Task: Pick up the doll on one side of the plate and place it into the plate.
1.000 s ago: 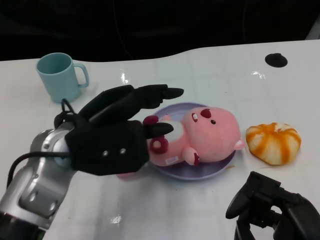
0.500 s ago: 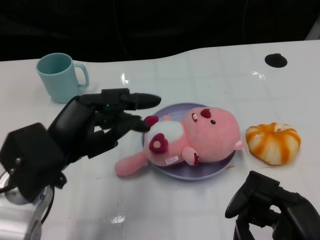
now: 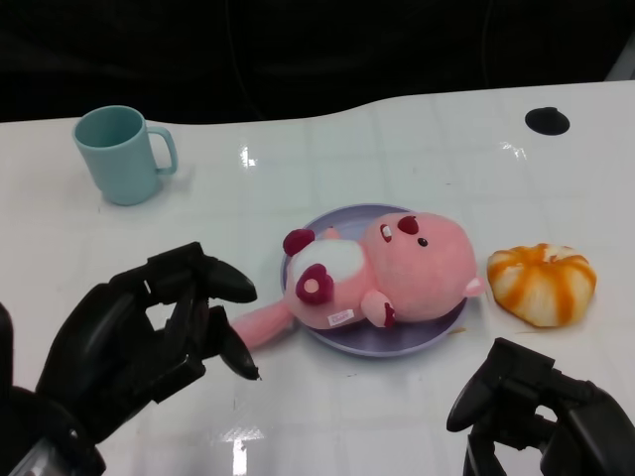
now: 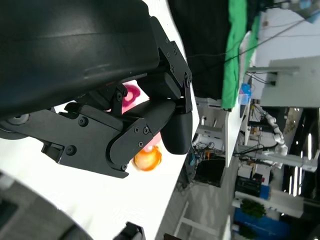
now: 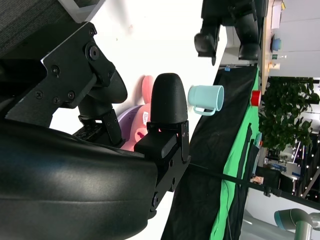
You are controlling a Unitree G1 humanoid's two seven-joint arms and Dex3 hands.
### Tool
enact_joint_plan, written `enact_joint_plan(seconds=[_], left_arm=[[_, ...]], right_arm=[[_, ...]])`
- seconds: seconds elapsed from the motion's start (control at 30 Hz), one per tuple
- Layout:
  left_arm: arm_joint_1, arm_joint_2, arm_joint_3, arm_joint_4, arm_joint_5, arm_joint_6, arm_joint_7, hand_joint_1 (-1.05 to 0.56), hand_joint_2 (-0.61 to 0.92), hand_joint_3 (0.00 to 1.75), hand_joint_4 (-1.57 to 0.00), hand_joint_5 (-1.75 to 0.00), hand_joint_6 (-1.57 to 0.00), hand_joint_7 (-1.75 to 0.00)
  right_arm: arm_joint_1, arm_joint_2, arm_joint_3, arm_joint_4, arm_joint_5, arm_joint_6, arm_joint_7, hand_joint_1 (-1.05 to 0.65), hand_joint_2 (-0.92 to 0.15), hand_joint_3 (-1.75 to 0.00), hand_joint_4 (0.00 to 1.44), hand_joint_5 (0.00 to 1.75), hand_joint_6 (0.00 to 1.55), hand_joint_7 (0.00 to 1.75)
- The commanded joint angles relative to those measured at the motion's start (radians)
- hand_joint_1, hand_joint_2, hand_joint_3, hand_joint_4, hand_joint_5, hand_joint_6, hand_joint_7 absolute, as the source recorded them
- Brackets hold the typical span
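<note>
— Where was the doll (image 3: 382,273)?
— On the plate (image 3: 417,339), its tail over its rim.
— The hands?
— Left hand (image 3: 149,342) held nothing, fingers loosely curled apart; right hand (image 3: 541,412): held nothing.

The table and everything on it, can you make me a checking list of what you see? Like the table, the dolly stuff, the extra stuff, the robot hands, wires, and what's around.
Surface: white table, glossy, with light glare spots.
Job's things: pink doll lies on the purple plate; its tail hangs over the rim onto the table.
Clutter: teal mug upright at far left; orange-and-white pumpkin toy right of the plate; small black disc at far right.
Hands: left hand holds nothing, fingers curled, beside the doll's tail; right hand low at near right, holds nothing.
Cables: nothing seen on the table.
Surroundings: dark backdrop behind the table.
</note>
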State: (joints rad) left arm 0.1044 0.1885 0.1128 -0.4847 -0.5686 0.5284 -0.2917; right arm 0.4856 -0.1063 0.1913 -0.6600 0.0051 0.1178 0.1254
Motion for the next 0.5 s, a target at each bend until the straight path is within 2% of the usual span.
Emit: enact_joint_plan(seconds=[0.03, 0.3, 0.5], left_arm=[[0.033, 0.018, 0.021, -0.061, -0.035, 0.076, 0.043, -0.11, 0.57, 1.25, -0.83, -1.57, -0.72, -1.42], [0.092, 0.029, 0.071, -0.126, -0.115, 0.228, 0.099, -0.09, 0.59, 1.24, -0.80, -1.73, -0.69, -1.54], [0.130, 0.035, 0.062, -0.132, -0.126, 0.251, 0.093, -0.09, 0.62, 1.18, -0.79, -1.75, -0.59, -1.67]], right_arm=[[0.000, 0.000, -0.001, -0.008, 0.001, 0.007, -0.005, 0.08, -0.43, -1.38, 0.72, 1.75, 0.61, 1.55], [-0.007, -0.004, -0.011, -0.002, 0.005, -0.004, -0.001, 0.07, -0.42, -1.38, 0.72, 1.75, 0.61, 1.55], [-0.006, -0.008, -0.024, 0.001, 0.013, 0.002, 0.004, 0.08, -0.42, -1.40, 0.73, 1.75, 0.61, 1.55]])
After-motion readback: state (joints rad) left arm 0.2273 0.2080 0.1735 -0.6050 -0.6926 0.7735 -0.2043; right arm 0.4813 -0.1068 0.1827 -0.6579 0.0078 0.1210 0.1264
